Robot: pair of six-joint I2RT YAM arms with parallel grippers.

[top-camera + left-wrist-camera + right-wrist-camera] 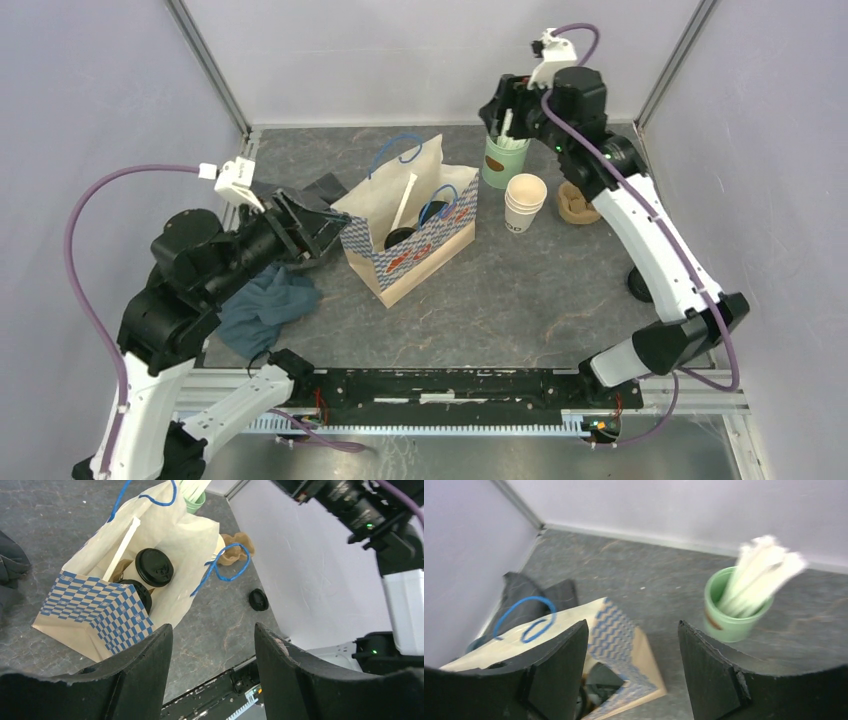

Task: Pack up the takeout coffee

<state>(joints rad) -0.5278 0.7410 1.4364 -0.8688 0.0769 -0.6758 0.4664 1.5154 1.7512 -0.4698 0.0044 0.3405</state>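
I see two lidded coffee cups [154, 567] in the paper bag [95, 605], one half hidden by its wall. The straw cup [729, 617] is blurred. Left jaws and right jaws are released, empty.

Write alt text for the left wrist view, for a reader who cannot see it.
An open paper bag with blue checks and blue handles stands on the dark table, two black-lidded coffee cups inside it. The left gripper, open and empty, frames the foreground; a loose black lid and a brown carrier lie beyond the bag.
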